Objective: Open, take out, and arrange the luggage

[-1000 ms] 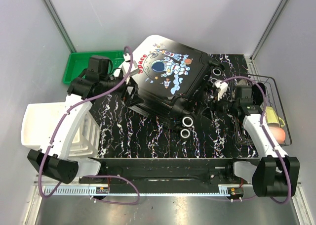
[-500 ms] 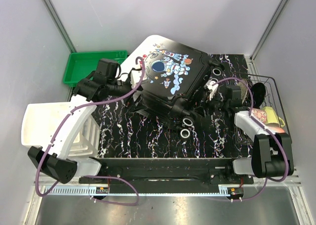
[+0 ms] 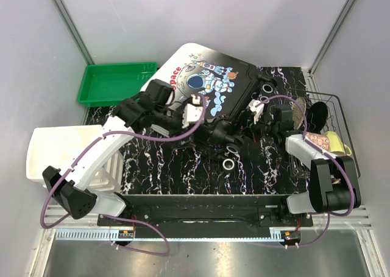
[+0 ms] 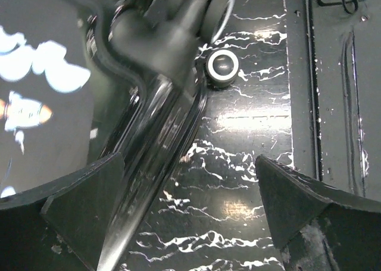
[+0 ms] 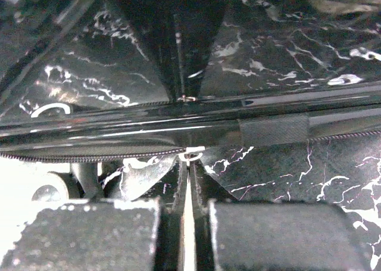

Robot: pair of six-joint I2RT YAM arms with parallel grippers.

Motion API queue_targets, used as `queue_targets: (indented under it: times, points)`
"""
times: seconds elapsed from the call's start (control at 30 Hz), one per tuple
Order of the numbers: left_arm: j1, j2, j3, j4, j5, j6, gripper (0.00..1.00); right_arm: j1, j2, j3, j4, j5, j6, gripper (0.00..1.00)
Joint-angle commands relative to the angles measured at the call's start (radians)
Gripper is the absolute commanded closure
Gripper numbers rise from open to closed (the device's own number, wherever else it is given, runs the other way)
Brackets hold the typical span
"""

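Flanking the astronaut-print suitcase (image 3: 210,85) from both sides.
The left gripper (image 4: 190,181) gapes over its rim (image 4: 155,134); right gripper (image 5: 190,170) sits closed at the zipper (image 5: 89,158).

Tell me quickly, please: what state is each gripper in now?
Left gripper: open, holding nothing.
Right gripper: shut at the luggage zipper; grip cannot be told.

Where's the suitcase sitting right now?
Top view: the suitcase lies mid-table toward the far edge, between the green bin on the left and the wire basket on the right.
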Motion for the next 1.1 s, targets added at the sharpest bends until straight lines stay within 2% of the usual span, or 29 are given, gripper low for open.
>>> queue_targets:
  times: [0.0, 0.17, 0.37, 0.57, 0.83, 0.97, 1.0, 1.07]
  points:
    - [-0.121, 0.034, 0.071, 0.056, -0.059, 0.125, 0.02, 0.003, -0.041, -0.008, 0.150, 0.121, 0.092, 1.00]
    - [-0.264, 0.140, 0.146, 0.083, -0.171, 0.222, 0.02, -0.009, -0.077, -0.023, 0.158, 0.170, 0.117, 1.00]
    - [-0.370, 0.253, 0.220, 0.134, -0.274, 0.249, 0.02, -0.017, -0.097, -0.029, 0.147, 0.210, 0.115, 1.00]
    - [-0.431, 0.351, 0.275, 0.176, -0.365, 0.266, 0.05, -0.015, -0.077, -0.011, 0.135, 0.207, 0.126, 1.00]
    - [-0.450, 0.486, 0.352, 0.151, -0.443, 0.297, 0.09, -0.015, -0.078, -0.018, 0.161, 0.228, 0.149, 1.00]
    - [-0.450, 0.514, 0.363, 0.113, -0.463, 0.314, 0.18, -0.015, -0.086, -0.024, 0.173, 0.276, 0.151, 1.00]
    - [-0.450, 0.522, 0.367, 0.087, -0.466, 0.312, 0.25, -0.015, -0.089, -0.026, 0.181, 0.285, 0.151, 1.00]
    - [-0.451, 0.529, 0.392, 0.041, -0.475, 0.311, 0.33, -0.017, -0.098, -0.035, 0.193, 0.311, 0.146, 1.00]
